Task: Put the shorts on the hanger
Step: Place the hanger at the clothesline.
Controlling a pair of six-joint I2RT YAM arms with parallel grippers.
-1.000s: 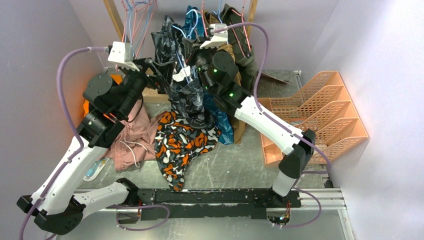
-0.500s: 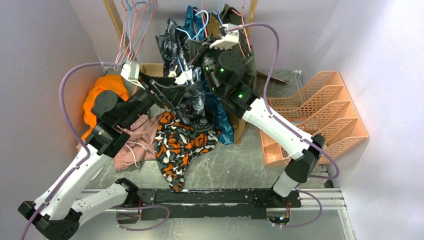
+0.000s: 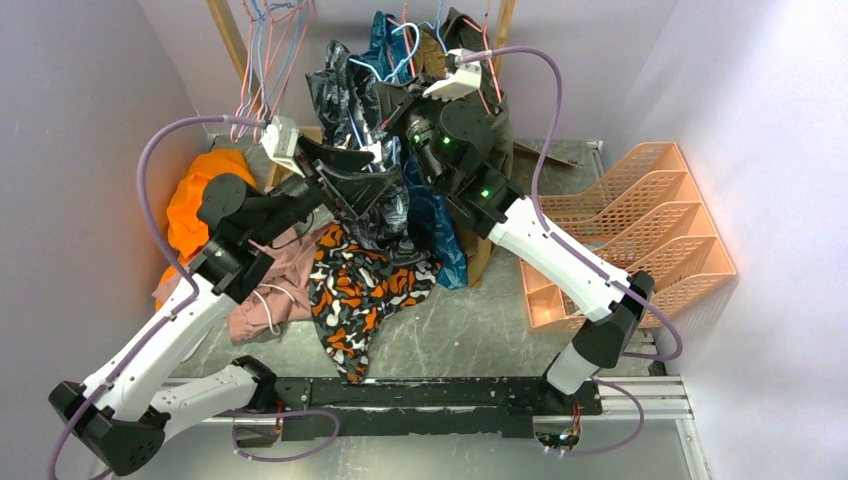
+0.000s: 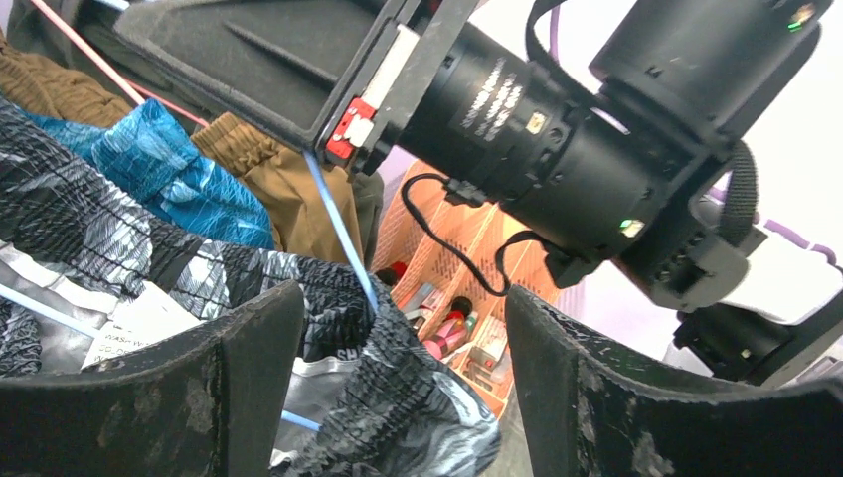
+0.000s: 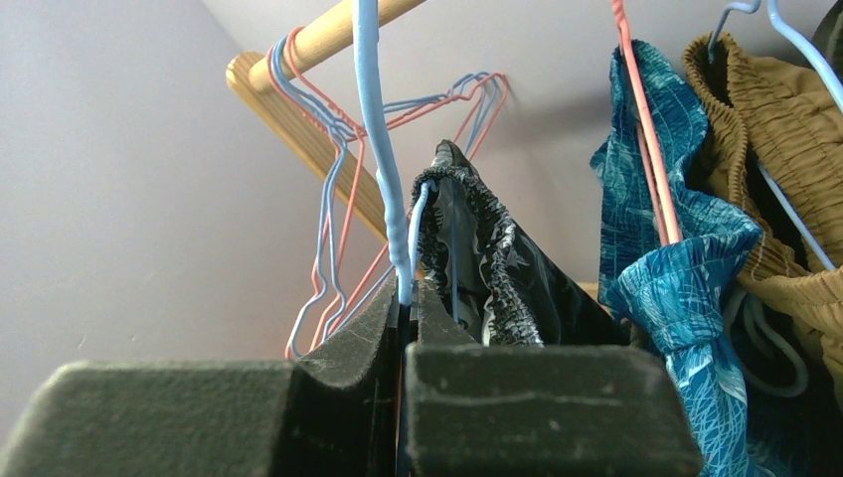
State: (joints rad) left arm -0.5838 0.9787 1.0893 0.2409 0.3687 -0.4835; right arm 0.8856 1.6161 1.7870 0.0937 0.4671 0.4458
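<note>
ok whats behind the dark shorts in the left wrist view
Teal shorts and tan shorts hang behind the dark shorts, with an orange tray beyond. The dark fabric covers their lower parts.

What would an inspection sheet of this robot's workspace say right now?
Surface: grey table, scuffed, partly covered by clothes.
Job's things: shorts hang bunched against the hanger.
Clutter: blotchy shorts, pink garment, orange garment, teal shorts.
End effectors: right end effector shut on hanger; left end effector open, astride the shorts.
Cables: purple cables loop off both arms; no snag seen.
Surroundings: wooden rail with spare hangers; orange tray rack; plain walls.
</note>
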